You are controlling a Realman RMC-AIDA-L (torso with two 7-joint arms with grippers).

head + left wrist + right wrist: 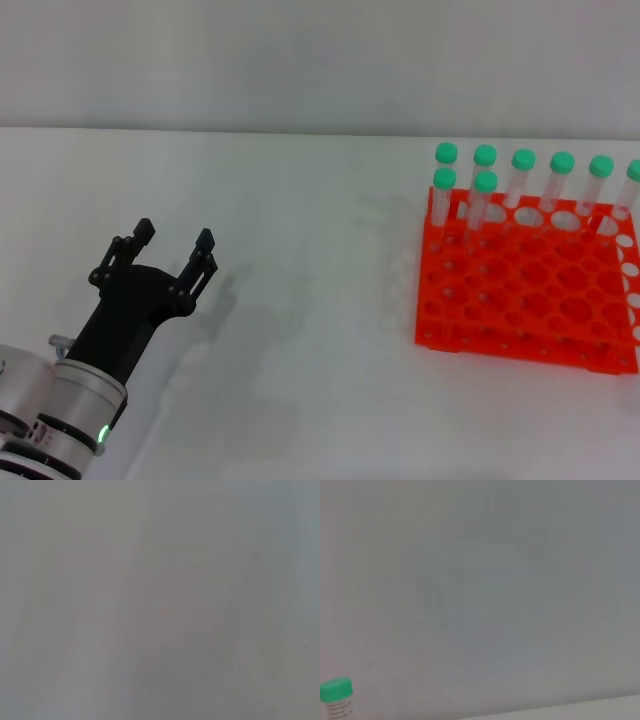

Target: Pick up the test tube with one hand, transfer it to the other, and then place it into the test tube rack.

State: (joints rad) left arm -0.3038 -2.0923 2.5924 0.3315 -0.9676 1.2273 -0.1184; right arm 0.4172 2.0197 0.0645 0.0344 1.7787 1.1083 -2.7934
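Left gripper hangs low over the near left of the table, its jaws spread and nothing between them. Every one of the tubes I can see from the head view stands upright in the rack, green caps up, six along the far row and two in the row just in front of it, at the rack's left end. None lies loose on the white top in view. The right wrist view catches one more green cap on a ribbed tube at its edge, and I cannot tell whether that tube is racked or held. The right gripper itself shows in no view, so I cannot tell its state. As I judge it, this fits more than one stage: the tube already sits in the rack and the arms are drawn clear, or it is yet to be picked up, or it is with the right arm, out of the head camera's sight. If a handover is due, I would want both fingertips framed by the head camera before closing, and a grip below the cap so the other hand has bare glass to take. Around the rack the standing tubes crowd the far left corner, so any entry should come straight down into a free hole nearer me. The left wrist view shows only blank grey.
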